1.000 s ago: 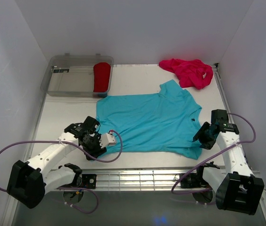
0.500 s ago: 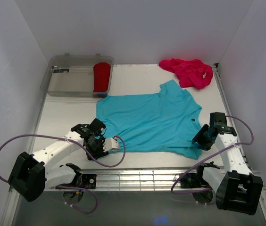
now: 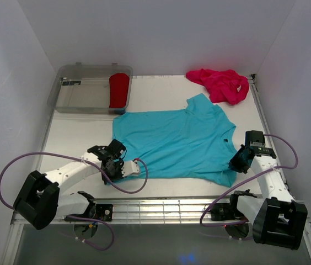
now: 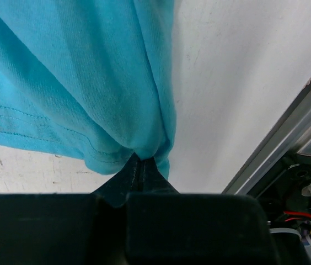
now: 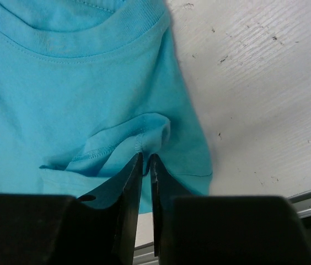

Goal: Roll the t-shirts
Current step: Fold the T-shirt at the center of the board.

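Standing apart a second ago, left pincer (image 4: 139,161) and right pincer (image 5: 145,158) now clamp the turquoise t-shirt (image 3: 175,141) — near edge.

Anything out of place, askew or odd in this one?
Only the magenta t-shirt stands out: it lies crumpled in a heap at the far right corner of the table. The turquoise t-shirt lies spread flat, slightly skewed; the red t-shirt sits in the clear bin.

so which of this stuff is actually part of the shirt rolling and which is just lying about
Part of the job: turquoise t-shirt, pinched at its near edge by the left end effector and right end effector; pink t-shirt, crumpled at the back; red t-shirt, inside the clear bin.
Just lying about: clear bin; metal rail at the near edge.
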Tool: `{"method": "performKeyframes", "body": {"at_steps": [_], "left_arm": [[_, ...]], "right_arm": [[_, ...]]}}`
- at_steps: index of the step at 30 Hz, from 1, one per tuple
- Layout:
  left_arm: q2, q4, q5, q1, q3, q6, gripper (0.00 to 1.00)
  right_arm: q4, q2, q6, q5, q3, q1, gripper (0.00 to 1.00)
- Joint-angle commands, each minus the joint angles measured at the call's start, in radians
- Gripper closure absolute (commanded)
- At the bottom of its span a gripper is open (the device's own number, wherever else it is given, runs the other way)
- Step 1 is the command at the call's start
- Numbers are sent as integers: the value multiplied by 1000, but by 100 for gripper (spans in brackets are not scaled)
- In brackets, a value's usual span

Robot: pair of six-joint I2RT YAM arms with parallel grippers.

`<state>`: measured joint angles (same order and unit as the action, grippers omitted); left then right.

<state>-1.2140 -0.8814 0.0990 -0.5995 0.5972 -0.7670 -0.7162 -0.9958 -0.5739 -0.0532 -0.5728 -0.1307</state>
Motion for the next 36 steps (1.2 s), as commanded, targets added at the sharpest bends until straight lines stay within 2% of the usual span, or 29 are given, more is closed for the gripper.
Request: {"method": "performKeyframes", "body": {"at_steps": [1, 4, 17, 23, 32, 36], "left_arm": [[-1, 35, 8, -3, 9, 32, 100], [8, 45, -16, -5, 39, 58, 100], [-47, 56, -139, -3, 190, 86, 100], [-139, 71, -182, -2, 260, 80, 100], [-246, 73, -214, 44, 354, 89, 100], [-285, 67, -216, 73, 366, 94, 100]], "right_arm": [[37, -12, -9, -40, -10, 0, 84], [52, -18, -11, -42, -10, 0, 92], [66, -12, 71, -56, -211, 0, 92], [165, -82, 95, 77, -219, 3, 92], [247, -217, 154, 82, -358, 60, 92], [245, -302, 181, 10, -406, 85, 92]]}}
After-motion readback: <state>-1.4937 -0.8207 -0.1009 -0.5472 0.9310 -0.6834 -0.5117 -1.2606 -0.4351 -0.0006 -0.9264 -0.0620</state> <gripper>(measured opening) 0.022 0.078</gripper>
